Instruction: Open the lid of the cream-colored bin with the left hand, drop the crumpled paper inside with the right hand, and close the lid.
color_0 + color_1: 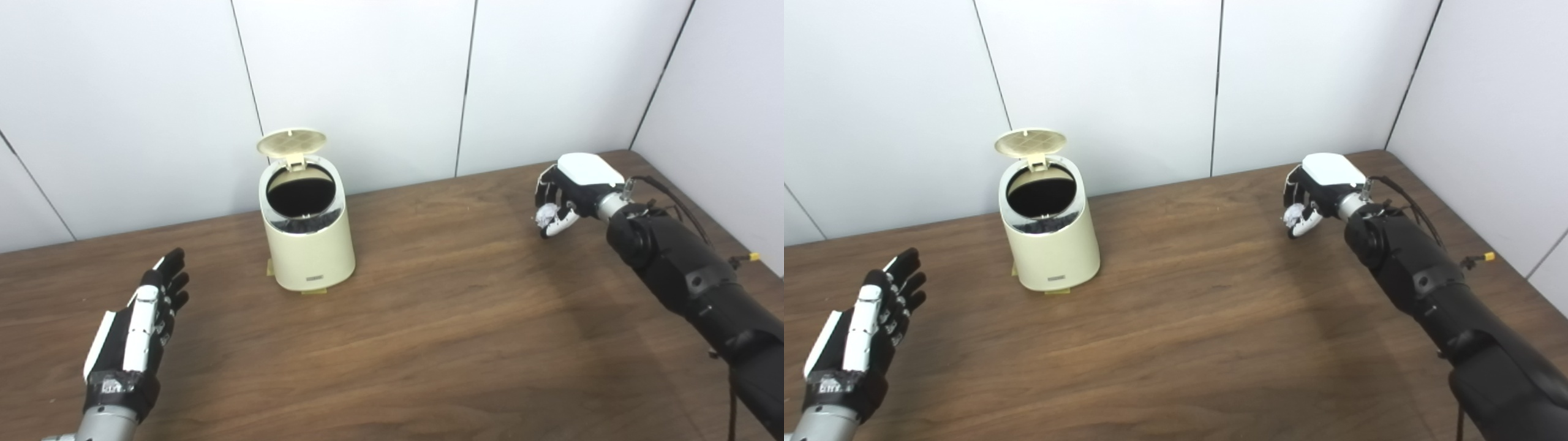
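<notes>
The cream-colored bin (306, 229) stood on the counter (441, 318) at about eleven o'clock from the centre, near the back wall, and its lid (291, 142) was already tipped up and back, leaving the dark mouth clear. The left hand (142, 324) hung low at eight o'clock, fingers spread and holding nothing, well apart from the bin. The right hand (560, 196) was low at two o'clock, fingers curled around the crumpled paper (545, 214), a small white wad showing between them, well away from the bin's opening.

The drop was judged to be the step in hand, and the risks lay mostly there. The paper had a long sideways trip toward ten o'clock; a loose hold on so light a wad could have let it slip onto the counter short of the bin. The mouth looked narrow, so a release off-centre might have bounced the wad off the rim. The raised lid stood at the far side, and an arm coming in too high or too deep could have knocked it shut or nudged the light bin over.
</notes>
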Robot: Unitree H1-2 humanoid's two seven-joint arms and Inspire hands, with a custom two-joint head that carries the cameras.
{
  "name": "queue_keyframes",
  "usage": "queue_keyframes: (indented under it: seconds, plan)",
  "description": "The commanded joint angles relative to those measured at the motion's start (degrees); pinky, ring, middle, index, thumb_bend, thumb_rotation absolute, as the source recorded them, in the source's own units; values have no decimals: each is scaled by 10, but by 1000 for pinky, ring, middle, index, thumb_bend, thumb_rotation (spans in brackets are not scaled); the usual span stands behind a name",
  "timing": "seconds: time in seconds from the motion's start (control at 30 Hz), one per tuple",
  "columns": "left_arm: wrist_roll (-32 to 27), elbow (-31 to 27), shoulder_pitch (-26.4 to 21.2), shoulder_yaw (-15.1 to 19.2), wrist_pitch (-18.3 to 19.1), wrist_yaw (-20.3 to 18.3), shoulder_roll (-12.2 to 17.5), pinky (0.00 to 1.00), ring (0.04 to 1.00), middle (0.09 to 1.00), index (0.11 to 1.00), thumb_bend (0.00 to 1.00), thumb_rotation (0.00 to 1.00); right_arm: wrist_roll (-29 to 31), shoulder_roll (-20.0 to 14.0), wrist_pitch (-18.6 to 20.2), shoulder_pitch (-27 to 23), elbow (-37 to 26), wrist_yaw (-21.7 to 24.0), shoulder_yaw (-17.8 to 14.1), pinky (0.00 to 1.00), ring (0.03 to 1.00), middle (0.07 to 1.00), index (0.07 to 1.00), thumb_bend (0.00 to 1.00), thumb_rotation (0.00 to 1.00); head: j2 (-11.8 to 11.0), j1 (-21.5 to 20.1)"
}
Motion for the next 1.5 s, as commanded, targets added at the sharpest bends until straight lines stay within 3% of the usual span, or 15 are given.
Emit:
queue_keyframes:
  seconds: [0.0,0.2,0.33,0.43,0.57,0.67,0.77,0.9,1.03,1.1,1.23,1.47]
  plan:
    - [-4,-15,-16,3,-18,-4,6,984,985,987,972,516,964,-7,-13,6,-8,1,-8,-4,497,418,529,479,516,0,1,1]
    - [-1,-12,-18,1,-20,-3,5,978,983,986,971,526,973,-8,-10,11,1,-30,-25,-13,467,399,521,502,515,0,2,3]
    - [2,-6,-17,0,-27,-2,3,977,977,983,965,520,967,-3,-4,-9,10,-64,-64,-31,546,396,500,510,517,0,2,4]
    - [-1,0,-17,-1,-30,-4,2,977,975,981,963,522,953,-3,5,-32,7,-75,-97,-43,543,399,520,497,516,0,2,10]
    - [1,5,-16,-4,-34,-5,0,981,978,984,969,516,951,0,14,-52,5,-118,-112,-56,335,399,522,511,498,0,0,19]
    - [7,3,-13,-7,-32,-3,-1,981,976,980,967,504,959,-5,21,-54,2,-153,-112,-63,332,394,515,509,497,0,-1,24]
    - [12,5,-10,-9,-37,-2,-2,981,978,982,970,513,961,-3,31,-27,1,-199,-84,-72,391,387,506,527,498,0,-2,31]
    - [13,8,-7,-10,-38,0,-5,988,983,986,965,523,954,-6,40,-15,-4,-262,-46,-72,325,383,497,559,491,0,-3,41]
    - [20,11,-5,-15,-42,4,-9,975,979,987,964,512,964,-2,59,47,-18,-348,47,-69,329,375,485,563,491,0,-3,58]
    - [23,13,-4,-17,-43,3,-11,969,977,986,966,510,966,9,66,60,-29,-375,86,-67,345,375,485,557,492,0,-4,64]
    - [29,21,-3,-22,-50,4,-17,969,980,990,968,494,983,46,92,71,-56,-397,137,-67,392,395,498,525,499,0,-10,79]
    - [35,36,-4,-25,-64,11,-32,974,976,983,964,488,966,65,144,95,-80,-415,168,-63,360,378,490,541,495,0,-18,107]
